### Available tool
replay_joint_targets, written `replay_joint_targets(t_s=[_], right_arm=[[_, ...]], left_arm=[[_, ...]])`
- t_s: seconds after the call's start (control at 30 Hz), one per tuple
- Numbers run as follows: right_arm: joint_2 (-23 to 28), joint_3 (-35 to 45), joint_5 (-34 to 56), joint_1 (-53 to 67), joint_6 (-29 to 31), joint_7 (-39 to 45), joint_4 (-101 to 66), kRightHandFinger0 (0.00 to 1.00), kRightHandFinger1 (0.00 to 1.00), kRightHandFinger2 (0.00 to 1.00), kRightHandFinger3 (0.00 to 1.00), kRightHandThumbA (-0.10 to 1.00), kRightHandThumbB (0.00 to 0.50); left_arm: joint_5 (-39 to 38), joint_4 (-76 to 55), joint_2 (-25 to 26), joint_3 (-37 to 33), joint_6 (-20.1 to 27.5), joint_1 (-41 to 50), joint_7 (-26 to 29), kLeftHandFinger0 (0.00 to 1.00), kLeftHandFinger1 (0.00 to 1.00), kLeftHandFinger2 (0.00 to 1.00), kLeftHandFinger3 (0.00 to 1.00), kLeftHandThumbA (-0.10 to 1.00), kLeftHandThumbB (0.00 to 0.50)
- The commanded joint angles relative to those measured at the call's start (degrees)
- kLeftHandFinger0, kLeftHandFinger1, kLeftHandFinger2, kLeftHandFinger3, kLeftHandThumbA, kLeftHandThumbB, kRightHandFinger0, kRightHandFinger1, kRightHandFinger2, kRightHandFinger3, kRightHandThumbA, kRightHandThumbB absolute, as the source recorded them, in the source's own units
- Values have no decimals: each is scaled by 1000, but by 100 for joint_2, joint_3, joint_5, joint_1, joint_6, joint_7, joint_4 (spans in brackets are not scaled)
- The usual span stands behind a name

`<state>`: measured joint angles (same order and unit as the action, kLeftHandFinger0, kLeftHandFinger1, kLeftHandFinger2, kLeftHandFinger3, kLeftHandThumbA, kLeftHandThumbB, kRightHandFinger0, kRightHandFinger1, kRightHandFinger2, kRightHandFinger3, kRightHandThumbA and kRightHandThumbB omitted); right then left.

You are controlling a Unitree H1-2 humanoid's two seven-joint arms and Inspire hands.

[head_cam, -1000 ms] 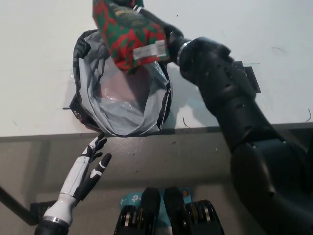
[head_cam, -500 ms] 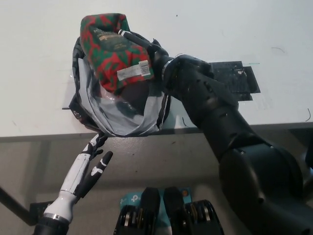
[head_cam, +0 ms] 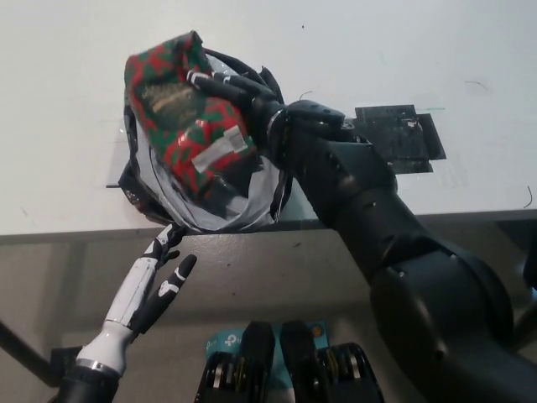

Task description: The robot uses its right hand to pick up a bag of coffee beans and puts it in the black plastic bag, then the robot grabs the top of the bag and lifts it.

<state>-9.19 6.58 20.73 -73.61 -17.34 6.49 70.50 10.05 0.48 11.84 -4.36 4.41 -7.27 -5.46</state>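
Note:
A red-and-green patterned bag of coffee beans (head_cam: 180,117) is tilted into the mouth of the black plastic bag (head_cam: 143,189), which stands open on the white table near its front edge. My black right hand (head_cam: 239,88) is shut on the coffee bag from its right side, over the plastic bag's opening. The coffee bag's lower end sits inside the grey lining; its upper end sticks out at the upper left. My white left hand (head_cam: 155,281) rests below the table edge with its fingers apart, holding nothing.
The white table (head_cam: 403,50) spreads behind and to both sides. A flat black patch (head_cam: 398,134) lies on it to the right of my arm. The table's front edge (head_cam: 336,222) runs across the middle; the floor lies below it.
My right hand has carried the coffee bag down and to the left, from above the plastic bag's far rim into its opening. The left hand has barely moved.

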Motion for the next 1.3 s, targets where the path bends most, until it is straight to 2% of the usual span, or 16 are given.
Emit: replay_joint_targets(t_s=[0.0, 0.23, 0.4, 0.47, 0.6, 0.7, 0.73, 0.77, 0.8, 0.83, 0.87, 0.9, 0.93, 1.03, 1.07, 1.27], right_arm=[[125, -424, -627, -282, 607, 133, -190, 0, 392, 852, 628, -100, 145], [259, -730, -896, -257, 782, 176, -233, 0, 369, 698, 535, -100, 171], [291, -655, -874, -289, 788, 171, -221, 0, 365, 730, 542, -100, 170], [300, -611, -860, -277, 818, 195, -254, 0, 370, 755, 611, -100, 166], [306, -627, -938, -272, 885, 193, -287, 0, 384, 779, 641, -100, 162], [318, -776, -1147, -280, 987, 118, -327, 0, 372, 745, 617, -100, 203], [327, -878, -1272, -294, 1004, 81, -329, 40, 408, 764, 653, -20, 229], [331, -961, -1374, -325, 987, 86, -316, 153, 528, 940, 868, 88, 282], [333, -973, -1388, -334, 982, 92, -312, 109, 441, 824, 880, 156, 294], [360, -992, -1326, -326, 887, 420, -355, 594, 935, 1000, 1000, 324, 414], [386, -1053, -1327, -303, 855, 670, -400, 861, 1000, 1000, 1000, 393, 410], [404, -1097, -1334, -286, 837, 837, -431, 861, 1000, 1000, 1000, 393, 410], [436, -1220, -1420, -254, 846, 1033, -487, 1000, 1000, 1000, 1000, 467, 411], [477, -1514, -1639, -227, 979, 1229, -562, 1000, 1000, 1000, 1000, 574, 424], [492, -1679, -1788, -244, 1096, 1242, -552, 1000, 1000, 1000, 1000, 637, 453], [586, -2127, -2160, -236, 1277, 1272, -649, 1000, 1000, 1000, 1000, 732, 470]], left_arm=[[-13, -95, 72, 17, 113, -138, -39, 963, 1000, 1000, 1000, 910, 140], [25, -79, 87, 16, 146, -159, -49, 955, 1000, 1000, 1000, 923, 138], [44, -92, 97, 12, 123, -166, -56, 953, 1000, 1000, 1000, 914, 131], [49, -92, 93, 11, 123, -170, -51, 951, 1000, 1000, 1000, 914, 132], [26, -66, 100, 5, 161, -171, -68, 948, 1000, 1000, 1000, 908, 123], [19, -37, 98, 6, 216, -185, -60, 941, 1000, 1000, 1000, 898, 109], [16, -40, 96, 8, 203, -189, -61, 941, 1000, 1000, 1000, 897, 116], [21, -41, 93, 9, 181, -193, -58, 941, 1000, 1000, 1000, 897, 118], [24, -42, 94, 10, 174, -197, -58, 941, 1000, 1000, 1000, 898, 119], [37, -49, 95, 4, 164, -206, -59, 939, 1000, 1000, 1000, 899, 120], [48, -53, 97, -2, 166, -211, -60, 932, 1000, 1000, 1000, 903, 116], [55, -55, 97, -6, 169, -213, -60, 932, 1000, 1000, 1000, 903, 116], [64, -67, 101, -14, 163, -214, -66, 930, 1000, 1000, 1000, 906, 117], [48, -72, 104, -22, 154, -229, -87, 931, 1000, 1000, 1000, 909, 118], [47, -72, 106, -24, 147, -244, -91, 931, 1000, 1000, 1000, 911, 121], [60, -30, 132, -55, 197, -294, -102, 929, 1000, 1000, 1000, 921, 119]])
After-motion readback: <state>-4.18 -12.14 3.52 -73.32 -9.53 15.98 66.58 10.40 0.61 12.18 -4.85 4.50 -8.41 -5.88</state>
